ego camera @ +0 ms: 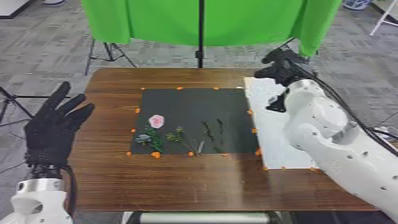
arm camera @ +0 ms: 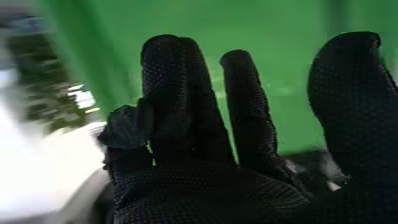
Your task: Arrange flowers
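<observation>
The pink flower [ego camera: 156, 121] is lying on the dark mat [ego camera: 195, 102], left of centre on the worktop [ego camera: 160, 187], with a bluish flower [ego camera: 143, 138] lying nearer and thin dark green stems [ego camera: 213, 134] resting to its right. The right hand [ego camera: 282, 67] is hovering by the white sheet's [ego camera: 277, 142] far end, fingers mostly straight, thumb apart. The left hand [ego camera: 51, 136] is waiting by the left edge, fingers spread.
</observation>
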Robot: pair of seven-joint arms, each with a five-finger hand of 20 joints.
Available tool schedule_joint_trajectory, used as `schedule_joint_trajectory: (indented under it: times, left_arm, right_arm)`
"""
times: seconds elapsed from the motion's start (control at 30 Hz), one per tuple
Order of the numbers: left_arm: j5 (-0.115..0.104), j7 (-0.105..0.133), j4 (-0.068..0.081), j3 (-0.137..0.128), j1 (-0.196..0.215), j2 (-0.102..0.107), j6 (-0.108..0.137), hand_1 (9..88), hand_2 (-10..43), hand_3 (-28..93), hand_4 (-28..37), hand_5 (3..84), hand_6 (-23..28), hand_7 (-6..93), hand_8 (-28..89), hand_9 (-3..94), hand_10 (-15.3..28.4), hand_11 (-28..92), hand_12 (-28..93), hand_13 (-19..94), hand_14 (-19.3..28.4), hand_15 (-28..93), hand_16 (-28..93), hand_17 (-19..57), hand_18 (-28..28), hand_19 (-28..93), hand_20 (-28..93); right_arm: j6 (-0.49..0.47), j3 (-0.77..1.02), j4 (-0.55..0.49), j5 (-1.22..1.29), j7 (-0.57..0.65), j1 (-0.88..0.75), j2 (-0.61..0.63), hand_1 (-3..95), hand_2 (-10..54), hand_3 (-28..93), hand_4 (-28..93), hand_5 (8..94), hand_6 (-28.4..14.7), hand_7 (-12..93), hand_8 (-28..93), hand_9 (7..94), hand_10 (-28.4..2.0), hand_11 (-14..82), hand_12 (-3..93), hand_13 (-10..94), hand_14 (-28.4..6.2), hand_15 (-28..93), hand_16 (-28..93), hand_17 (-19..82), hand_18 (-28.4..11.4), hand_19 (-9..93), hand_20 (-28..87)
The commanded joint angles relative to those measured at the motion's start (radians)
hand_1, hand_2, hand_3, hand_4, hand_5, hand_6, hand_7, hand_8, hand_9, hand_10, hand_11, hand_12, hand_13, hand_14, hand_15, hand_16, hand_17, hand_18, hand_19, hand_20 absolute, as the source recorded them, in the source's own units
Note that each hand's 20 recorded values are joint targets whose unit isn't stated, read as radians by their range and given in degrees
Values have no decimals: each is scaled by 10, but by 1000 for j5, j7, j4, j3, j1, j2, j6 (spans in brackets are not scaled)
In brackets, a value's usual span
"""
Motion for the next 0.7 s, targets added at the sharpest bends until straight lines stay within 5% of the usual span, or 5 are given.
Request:
schedule_joint_trajectory:
  times: [0.03, 0.57, 0.67, 0.7]
  left_arm:
    - [-18, 9, 16, 15, -19, -5, 6, 213, 62, 775, -283, 318, 47, 129, -102, 314, 177, 217, 128, 254, 268, 509, -59, -79, 284, 520, 201]
    - [-5, -4, 10, 9, -2, -30, 5, 214, 64, 775, -283, 303, 38, 135, -108, 307, 175, 220, 130, 255, 269, 510, -59, -77, 284, 520, 205]
    - [1, -15, 11, 3, 3, -43, 1, 214, 63, 776, -283, 302, 38, 136, -108, 307, 175, 220, 130, 256, 269, 512, -59, -77, 284, 520, 205]
    - [6, -36, 10, -5, 8, -50, -6, 215, 63, 776, -283, 302, 38, 136, -108, 307, 175, 220, 130, 256, 269, 512, -59, -77, 284, 520, 206]
  right_arm:
    - [-27, 49, 78, -11, 138, -70, 131, 313, -95, 790, -283, 503, 0, 160, -130, 570, -186, 190, 136, 479, -167, 744, 92, 191, -228, 932, 614]
    - [-170, 131, 141, -17, 238, -205, 113, 318, -95, 779, -283, 526, -17, 147, -126, 552, -220, 166, 127, 452, -213, 740, 61, 183, -260, 924, 634]
    - [-175, 80, 170, 5, 235, -164, 114, 324, -95, 779, -283, 526, -15, 148, -125, 557, -221, 163, 126, 456, -210, 738, 60, 186, -261, 923, 633]
    - [-187, 74, 178, 1, 230, -162, 108, 326, -95, 779, -283, 525, -13, 148, -124, 558, -221, 162, 126, 457, -208, 737, 60, 186, -261, 923, 633]
